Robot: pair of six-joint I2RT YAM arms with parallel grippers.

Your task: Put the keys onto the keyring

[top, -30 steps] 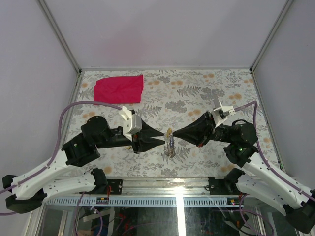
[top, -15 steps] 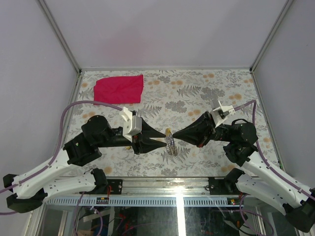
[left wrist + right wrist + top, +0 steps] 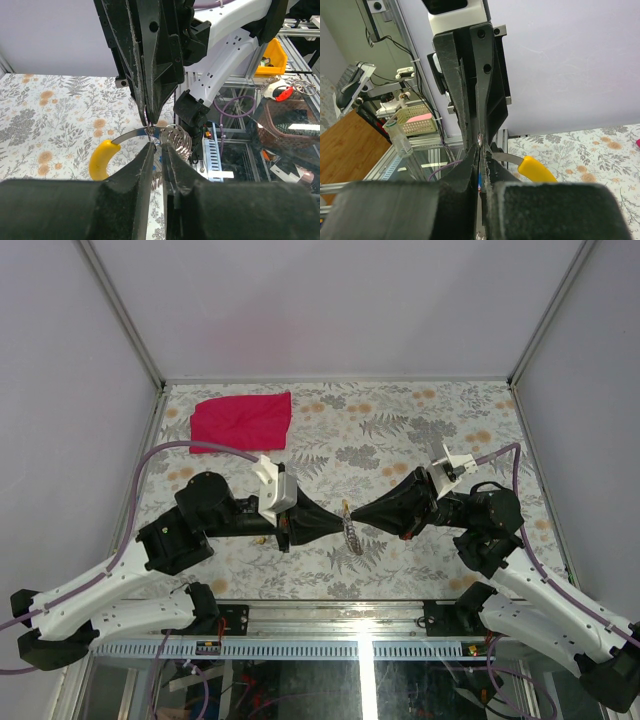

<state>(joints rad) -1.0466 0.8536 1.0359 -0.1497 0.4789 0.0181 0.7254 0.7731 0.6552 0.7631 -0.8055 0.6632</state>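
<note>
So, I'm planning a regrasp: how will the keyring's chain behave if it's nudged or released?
Probably floppy: the chain hangs bunched beside the keyring, so it should swing rather than hold shape. Likely light, as its links look like thin wire. The smooth metal may slip.

Overhead view; two opposed wrist close-ups

Top view: you get bright, even, diffuse light from above. The table point(image 3: 450, 420) is sharp and carries only soft, short shadows. One white glare streak point(image 3: 365, 660) runs vertically low in frame, near centre.

Wrist views: the left gripper point(image 3: 157, 145) and right gripper point(image 3: 481, 160) in your foreground are dark and blurred, and the backgrounds read clearer.
</note>
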